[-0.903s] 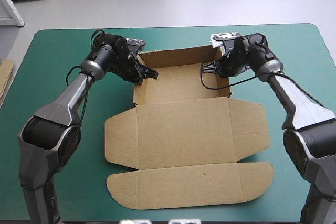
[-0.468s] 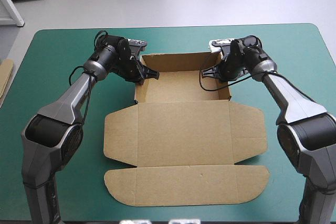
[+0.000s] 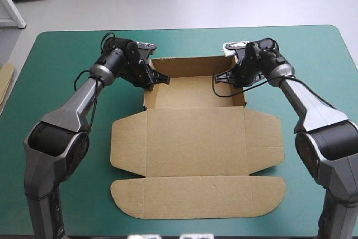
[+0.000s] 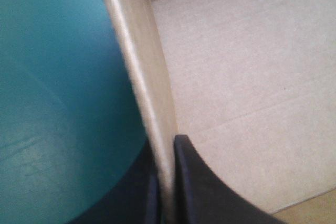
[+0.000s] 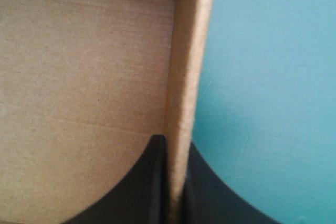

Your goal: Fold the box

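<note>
Gripping the box [image 3: 193, 92] by its raised side walls: left hand [image 3: 155, 80] clamps one, right hand [image 3: 225, 75] the other; lid [image 3: 196, 144] flat.

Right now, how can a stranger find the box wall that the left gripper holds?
On the teal-green table lies the brown box, its far part raised into an open tray. The wall is the tray's left side; unlike the back wall, the left gripper pinches it.
</note>
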